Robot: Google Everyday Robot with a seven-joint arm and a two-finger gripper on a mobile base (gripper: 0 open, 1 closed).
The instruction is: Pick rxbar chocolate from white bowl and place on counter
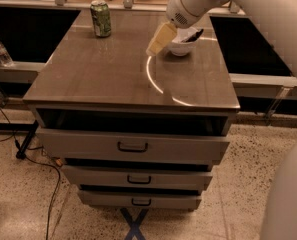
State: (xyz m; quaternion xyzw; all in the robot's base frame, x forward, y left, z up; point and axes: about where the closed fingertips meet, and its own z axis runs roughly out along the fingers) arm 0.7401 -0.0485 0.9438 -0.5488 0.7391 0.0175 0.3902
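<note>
The tool (159, 41) hangs in the upper middle of the frame, over the far right part of the desk (108, 74). It is a pale cream piece slanting down and to the left from the round white wrist of the arm (188, 4), which enters from the upper right corner. Its lower end sits just left of the bowl (182, 47) and overlaps the bowl's left rim in this view; whether it touches the rim cannot be told. Whether the tool is released or clenched cannot be told either, and nothing is seen held in it.

The bar (195, 34) is in the bowl, a dark strip leaning on the right side with one end sticking up past the rim. The bowl stands on the desk near its far right edge.

A green can (101, 18) stands upright near the far left edge of the desk, well apart from the bowl. A bright curved reflection runs across the desk's glossy top below the bowl.

Below the top are three grey drawers (133, 146) with dark handles; a dark gap shows above the top one. At the left edge of the frame a clear bottle (0, 51) stands on a lower ledge. A black cable (53, 204) trails over the speckled floor at lower left, and a blue taped cross (134, 225) lies on the floor under the drawers.
</note>
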